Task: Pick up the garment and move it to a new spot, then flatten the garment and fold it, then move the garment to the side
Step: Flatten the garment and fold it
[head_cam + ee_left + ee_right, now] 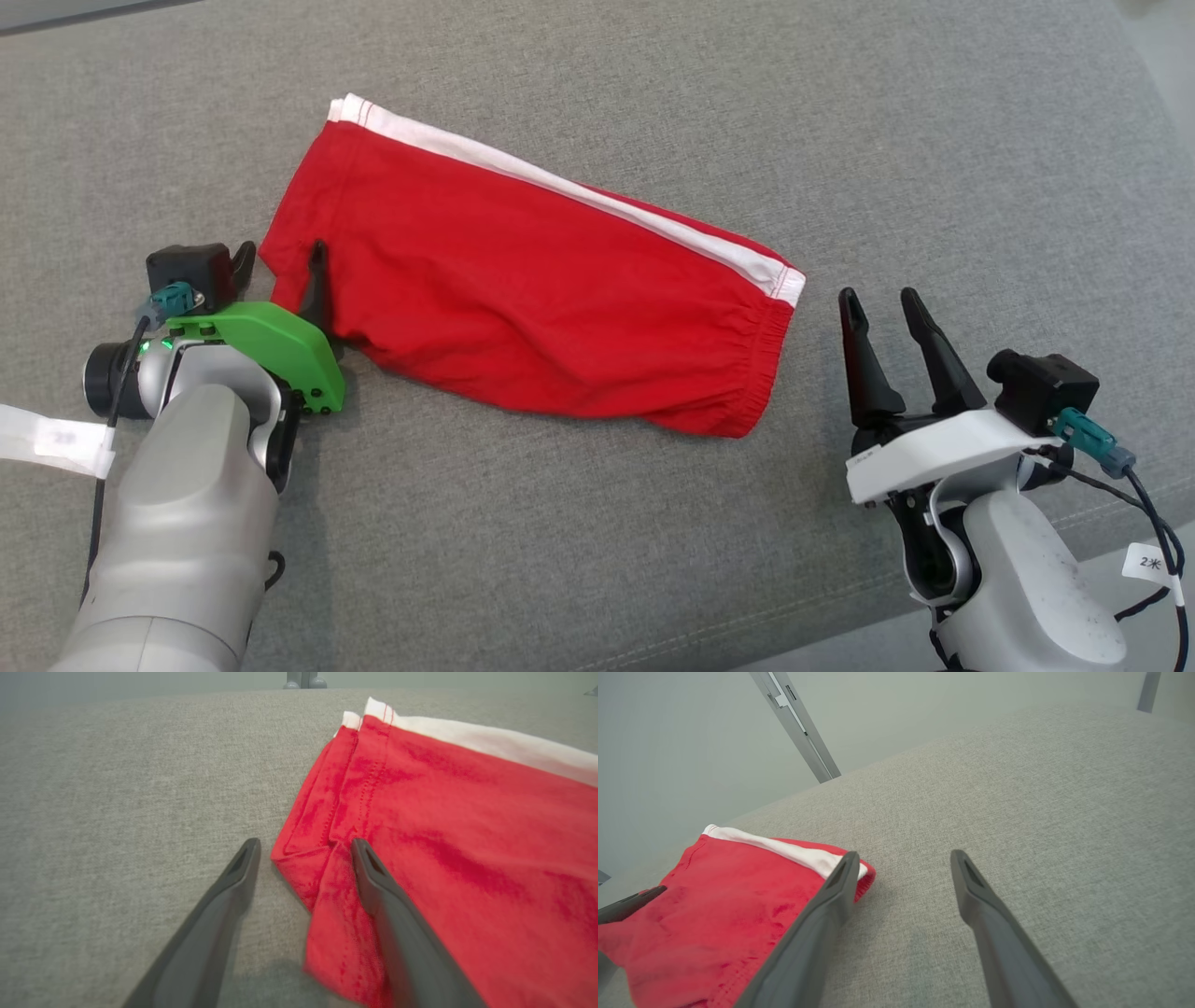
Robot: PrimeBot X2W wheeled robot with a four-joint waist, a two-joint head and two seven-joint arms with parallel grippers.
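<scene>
The left gripper's (280, 269) (303, 854) fingers are spread wide and grip nothing. One lies over the garment's (523, 280) (467, 835) (728, 896) near-left corner, the other over the bare grey upholstered surface (597, 560). The right gripper's (879, 303) (901, 858) fingers are also wide and empty, just beside the elastic waistband end. The folded red garment lies flat, its long axis running diagonally from the hem at far left to the waistband at near right, with the white stripe (560, 187) along its far edge.

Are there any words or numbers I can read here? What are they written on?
"2米": on the right cable tag, small, so not certain.
Left cable tag: a grey mark, too blurred to read.
Garment: no words or numbers visible.
</scene>
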